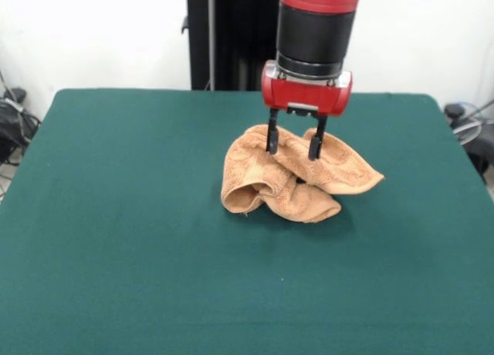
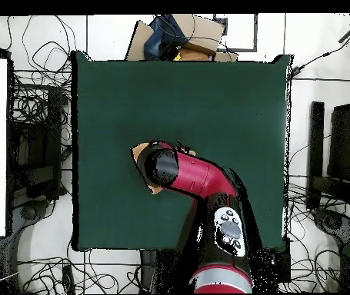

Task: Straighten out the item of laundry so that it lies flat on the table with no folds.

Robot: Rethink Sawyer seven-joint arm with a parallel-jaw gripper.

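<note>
Gripper above a crumpled towel

The gripper (image 1: 293, 144), fingers spread, hovers over the bunched towel (image 1: 293, 181) just past the table (image 1: 116, 216) centre, toward 12 o'clock.

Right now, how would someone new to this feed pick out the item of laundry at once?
Find the big dark green table. Near its middle, directly under the red gripper with its fingers spread, sits the item of laundry. It is a crumpled orange-tan terry towel, the only thing on the cloth.

Towel (image 1: 297, 177) crumpled mid-table (image 1: 116, 231); pincer (image 1: 293, 145) hovering above.
</note>
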